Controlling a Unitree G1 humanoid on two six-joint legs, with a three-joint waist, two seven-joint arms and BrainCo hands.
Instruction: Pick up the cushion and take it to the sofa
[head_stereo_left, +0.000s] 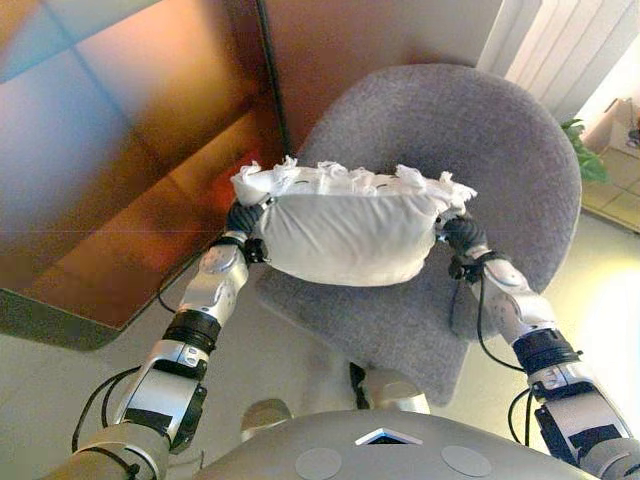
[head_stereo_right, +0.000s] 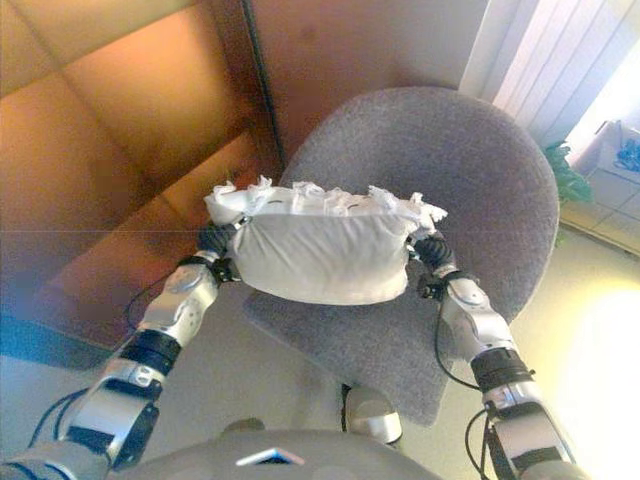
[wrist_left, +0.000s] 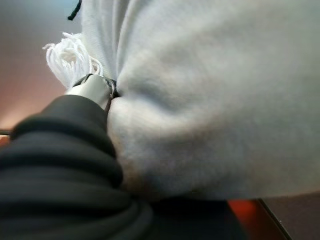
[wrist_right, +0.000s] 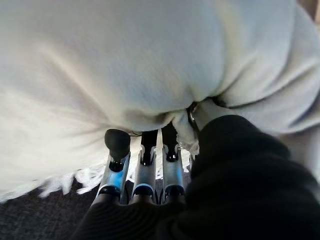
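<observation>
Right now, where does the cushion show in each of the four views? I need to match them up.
Left eye view: cushion mid-frame, between the left hand and right hand, above the grey chair.
Right eye view: mid-frame again, same chair behind it.
Left wrist view: its white cloth fills most of the frame.
Right wrist view: it fills the upper frame, pressed against the fingers.
Shared landmark: its white fringe.

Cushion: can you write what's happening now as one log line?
white fringed fabric cushion: held between both hands, over grey upholstered chair | left hand: presses its left end | right hand: presses its right end
</observation>
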